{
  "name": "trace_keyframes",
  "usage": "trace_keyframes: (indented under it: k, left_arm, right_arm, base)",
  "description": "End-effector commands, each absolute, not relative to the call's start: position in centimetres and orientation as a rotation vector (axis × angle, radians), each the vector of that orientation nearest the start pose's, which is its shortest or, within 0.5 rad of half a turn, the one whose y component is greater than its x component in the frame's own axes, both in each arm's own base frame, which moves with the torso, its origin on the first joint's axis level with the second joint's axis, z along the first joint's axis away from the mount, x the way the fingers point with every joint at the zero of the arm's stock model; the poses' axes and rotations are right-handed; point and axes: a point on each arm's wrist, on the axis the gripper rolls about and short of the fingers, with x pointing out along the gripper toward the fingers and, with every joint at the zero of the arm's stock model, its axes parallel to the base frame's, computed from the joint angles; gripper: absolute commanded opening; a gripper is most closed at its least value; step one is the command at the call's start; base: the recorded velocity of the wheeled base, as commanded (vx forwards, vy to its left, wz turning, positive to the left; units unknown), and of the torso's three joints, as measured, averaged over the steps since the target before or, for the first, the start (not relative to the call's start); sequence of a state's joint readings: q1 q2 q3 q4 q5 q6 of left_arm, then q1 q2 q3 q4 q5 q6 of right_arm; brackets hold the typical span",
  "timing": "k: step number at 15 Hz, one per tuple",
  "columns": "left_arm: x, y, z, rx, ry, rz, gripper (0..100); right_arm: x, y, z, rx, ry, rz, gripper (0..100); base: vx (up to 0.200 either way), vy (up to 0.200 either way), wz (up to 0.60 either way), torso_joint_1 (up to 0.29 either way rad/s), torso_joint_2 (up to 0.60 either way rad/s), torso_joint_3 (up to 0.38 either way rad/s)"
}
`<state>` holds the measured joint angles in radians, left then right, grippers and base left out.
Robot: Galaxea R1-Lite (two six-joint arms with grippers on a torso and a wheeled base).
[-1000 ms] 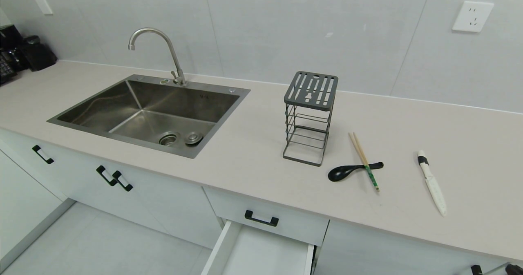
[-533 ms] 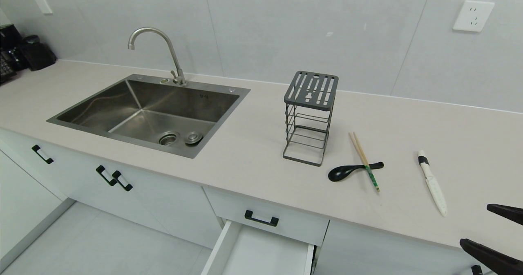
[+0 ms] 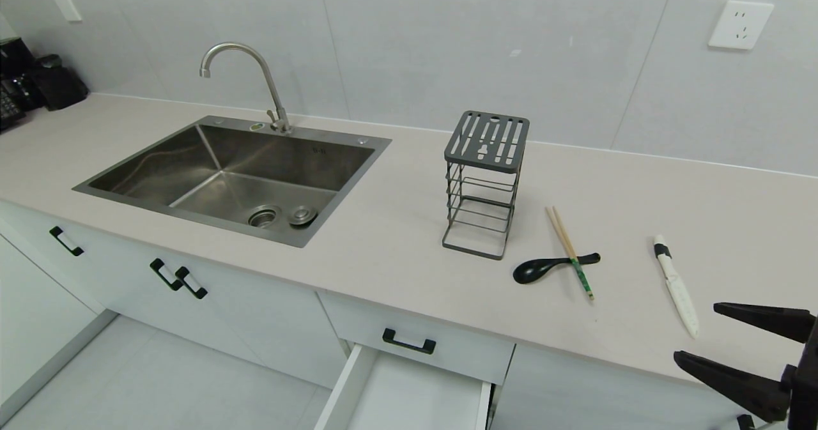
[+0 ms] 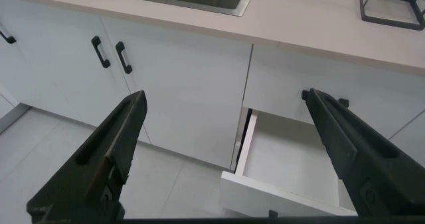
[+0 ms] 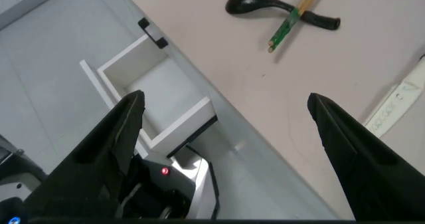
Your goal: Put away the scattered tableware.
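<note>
A black spoon (image 3: 543, 268) lies on the counter with a pair of wooden chopsticks (image 3: 569, 251) crossed over its handle, just right of a dark wire rack (image 3: 484, 184). Farther right lies a white knife (image 3: 675, 285). My right gripper (image 3: 696, 332) is open at the counter's front edge, close to the knife's tip; its wrist view has the spoon (image 5: 249, 2), chopsticks (image 5: 295, 14) and knife (image 5: 398, 101). Down in front of the cabinets, my left gripper (image 4: 224, 94) hangs open and empty.
A steel sink (image 3: 160, 161) with a tap is set into the counter at the left. A white drawer (image 3: 409, 391) stands pulled out below the rack, also seen as the drawer (image 4: 292, 164) and the drawer (image 5: 153, 84). A wall socket (image 3: 740, 25) is at upper right.
My right gripper has come into the head view from the lower right corner and moved left along the counter's front edge, fingers spread. The tableware has not moved.
</note>
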<state>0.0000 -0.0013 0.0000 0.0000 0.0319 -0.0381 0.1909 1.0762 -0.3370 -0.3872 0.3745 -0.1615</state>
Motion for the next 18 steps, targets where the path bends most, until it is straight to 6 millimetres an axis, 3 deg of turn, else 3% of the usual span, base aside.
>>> trace_keyframes:
  k: [1,8,15,18]
  left_arm:
    - [-2.3,0.1,7.5,-0.038,-0.001,0.032,100]
    - [-2.3,0.1,7.5,-0.038,-0.001,0.032,100]
    - [-2.3,0.1,7.5,-0.038,-0.001,0.032,100]
    - [-2.3,0.1,7.5,-0.038,-0.001,0.032,100]
  right_arm:
    - [15.2,3.8,15.6,-0.121,0.356,0.590,100]
    - [18.2,5.5,13.5,-0.233,0.433,0.631,100]
    - [23.8,7.7,13.1,-0.185,0.498,0.556,100]
    - [25.3,9.2,12.9,-0.147,0.519,0.506,100]
  base:
    - [0.000,0.000,0.00,0.000,0.00,0.000]
    - [0.000,0.000,0.00,0.000,0.00,0.000]
    - [0.000,0.000,0.00,0.000,0.00,0.000]
    - [0.000,0.000,0.00,0.000,0.00,0.000]
